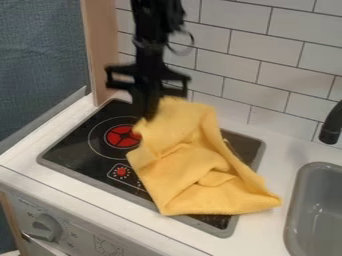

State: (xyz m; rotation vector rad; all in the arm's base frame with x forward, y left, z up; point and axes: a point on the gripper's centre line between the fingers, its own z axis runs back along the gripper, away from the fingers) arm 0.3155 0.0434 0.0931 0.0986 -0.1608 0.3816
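The black gripper point(148, 114) hangs down from the top of the camera view over the back left of the stove, blurred. Its lower end meets the upper left edge of a yellow cloth point(190, 162); it grips the cloth. Folded and rumpled, the cloth spreads over the middle and right of the black stovetop point(73, 150), with its lower right corner past the stove's edge. Part of the stovetop and its right side are hidden under it.
A red-centred burner point(122, 136) shows left of the cloth. At the right are a grey sink point(299, 200) and a black faucet point(330, 127). Behind stands a white tiled wall point(230, 75), with a wooden post point(101, 45) at the back left. A knob point(45, 227) is on the front panel.
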